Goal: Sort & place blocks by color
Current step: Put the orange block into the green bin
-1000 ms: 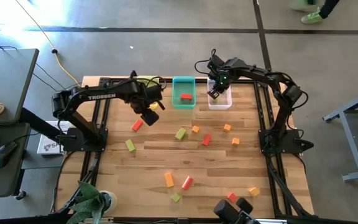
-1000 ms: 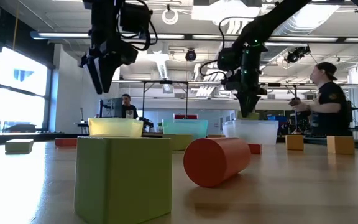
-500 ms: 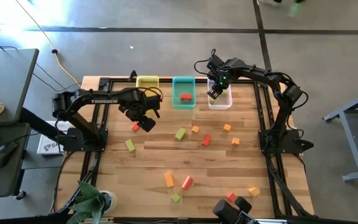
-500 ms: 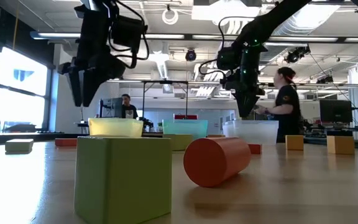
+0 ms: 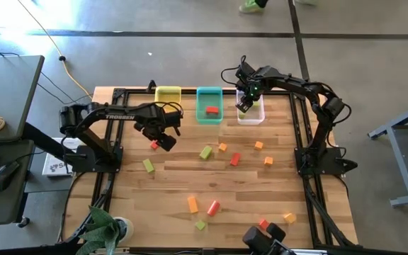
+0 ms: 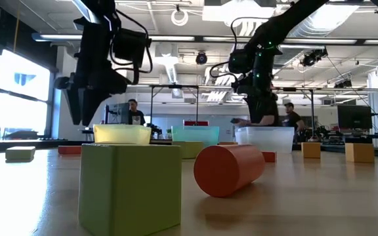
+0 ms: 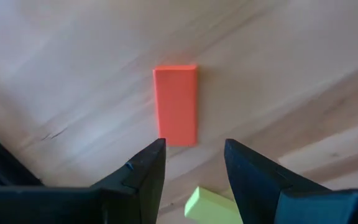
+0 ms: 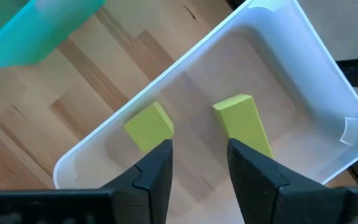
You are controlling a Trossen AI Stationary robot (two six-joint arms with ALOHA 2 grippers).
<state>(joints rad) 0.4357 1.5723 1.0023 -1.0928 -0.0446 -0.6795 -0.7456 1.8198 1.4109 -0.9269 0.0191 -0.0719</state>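
Observation:
My left gripper (image 7: 194, 146) is open and hovers above a red bar (image 7: 176, 104) that lies flat on the table, left of centre (image 5: 154, 144); its fingers touch nothing. My right gripper (image 8: 199, 146) is open over the clear bin (image 8: 303, 68) at the far edge (image 5: 251, 113). Two light green blocks (image 8: 149, 126) (image 8: 241, 121) lie on the floor of that bin. A red block (image 5: 211, 111) sits in the teal bin (image 5: 209, 99). Several orange, red and green blocks lie scattered over the table, among them a green one (image 5: 205, 152) and a red one (image 5: 235, 159).
A yellow bin (image 5: 167, 94) stands left of the teal one. In the low view a green cube (image 6: 130, 187) and a red cylinder (image 6: 228, 169) lie near the table's near edge. A green block (image 5: 148, 166) lies close to the left gripper. People stand in the room behind the table.
My left gripper has moved toward the table's left edge and down, from beside the bins to above the red bar. The right arm has kept still over the clear bin. A person has walked across the room behind the table.

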